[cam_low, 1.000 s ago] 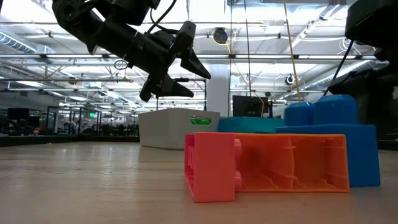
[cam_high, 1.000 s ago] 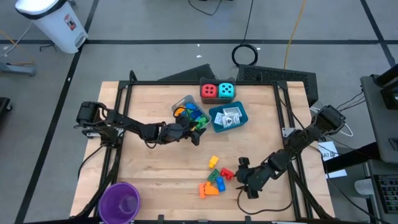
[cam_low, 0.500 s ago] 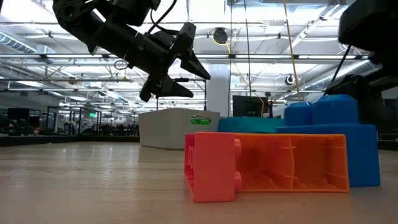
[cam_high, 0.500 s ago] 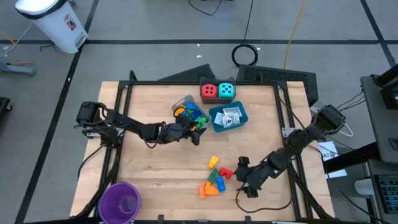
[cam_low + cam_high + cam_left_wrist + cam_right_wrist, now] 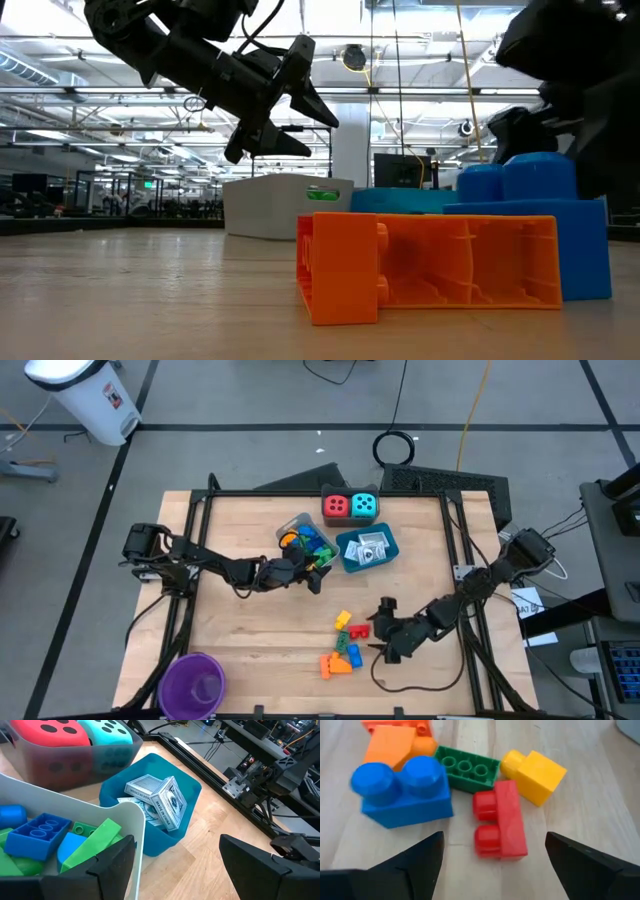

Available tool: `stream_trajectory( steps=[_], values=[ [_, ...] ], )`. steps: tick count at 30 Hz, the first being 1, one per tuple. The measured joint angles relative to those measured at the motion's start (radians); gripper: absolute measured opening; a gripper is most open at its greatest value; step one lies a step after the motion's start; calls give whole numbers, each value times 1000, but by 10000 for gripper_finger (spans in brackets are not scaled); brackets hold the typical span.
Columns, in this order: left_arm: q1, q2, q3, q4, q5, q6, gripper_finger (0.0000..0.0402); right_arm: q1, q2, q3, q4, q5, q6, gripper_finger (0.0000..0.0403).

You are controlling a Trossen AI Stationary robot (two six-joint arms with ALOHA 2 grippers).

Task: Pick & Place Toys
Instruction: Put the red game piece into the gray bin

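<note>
Loose bricks lie flat on the wooden table near its front: red (image 5: 500, 820), blue (image 5: 402, 790), green (image 5: 467, 769), yellow (image 5: 535, 772) and orange (image 5: 390, 745). My right gripper (image 5: 378, 632) is open, low over the table just right of the red brick (image 5: 362, 632), touching nothing. My left gripper (image 5: 318, 572) is open and empty, raised above the near edge of the clear tray (image 5: 300, 525) of bricks; it also shows in the low view (image 5: 322, 137). White packets (image 5: 160, 802) lie in the blue tray (image 5: 192, 790). The red die (image 5: 336, 505) and the cyan die (image 5: 365, 505) sit in a grey tray.
A purple cup (image 5: 192, 682) stands at the table's near left corner. A black frame (image 5: 330, 494) runs around the table top. Bare wood lies between the trays and the loose bricks, and on the table's left half.
My right gripper has gone a little toward the table's far side and shows larger in the low view. Its fingers stay open. The bricks and my left gripper have kept still.
</note>
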Motion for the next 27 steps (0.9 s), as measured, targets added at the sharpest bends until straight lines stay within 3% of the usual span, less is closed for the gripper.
stream_trajectory(
  steps=[7,12,24,27],
  values=[
    [0,0,0,1,0,0,296,-38,75,-62,173,-5,-103,318],
    [0,0,0,-1,4,6,296,-49,94,-78,191,-18,-126,304],
    [0,0,0,-3,17,19,296,-56,96,-80,231,-33,-128,142],
    [-2,0,0,-3,17,19,296,-55,91,-80,225,-34,-158,127]
  ],
)
